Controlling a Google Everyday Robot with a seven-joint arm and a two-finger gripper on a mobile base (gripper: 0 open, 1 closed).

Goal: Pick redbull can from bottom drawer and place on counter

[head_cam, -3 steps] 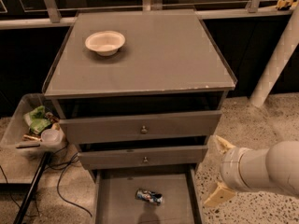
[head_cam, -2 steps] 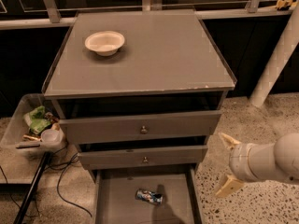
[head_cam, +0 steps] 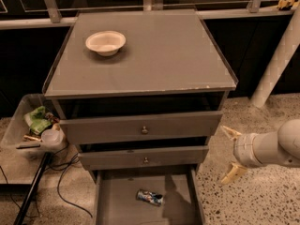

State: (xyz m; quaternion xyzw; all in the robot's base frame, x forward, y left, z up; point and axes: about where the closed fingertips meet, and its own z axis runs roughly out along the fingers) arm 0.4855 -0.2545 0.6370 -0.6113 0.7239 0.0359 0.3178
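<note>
Hovering low on the right, at about four o'clock in the view, the gripper (head_cam: 230,153) hangs over the speckled floor (head_cam: 267,203), just off the cabinet's right side. Its two pale fingers (head_cam: 229,132) are spread wide, one high, one low: released, gripping nothing. The arm (head_cam: 274,148) reaches in from the right edge at three o'clock.

Down at six o'clock the bottom drawer (head_cam: 117,203) stands pulled out. The redbull can (head_cam: 150,197) lies on its side on the flat grey floor, roughly mid-drawer and apart from both side walls. From the can, the gripper sits out at two o'clock, beyond the drawer's right wall and well apart from it.

Above the open tray come the two knobbed drawers: the upper drawer (head_cam: 140,128) and the middle drawer (head_cam: 143,157), each showing a small round knob at its centre.

Up top, the counter (head_cam: 159,55) fills the twelve o'clock half of the view. A white bowl (head_cam: 106,42) stands upright on it toward the far left corner, at ten o'clock.

Over at nine o'clock a clear plastic bin (head_cam: 16,125) holds a green wrapper and a cup, with a black cable (head_cam: 63,184) trailing on the floor below. A white post (head_cam: 276,64) leans at two o'clock.
</note>
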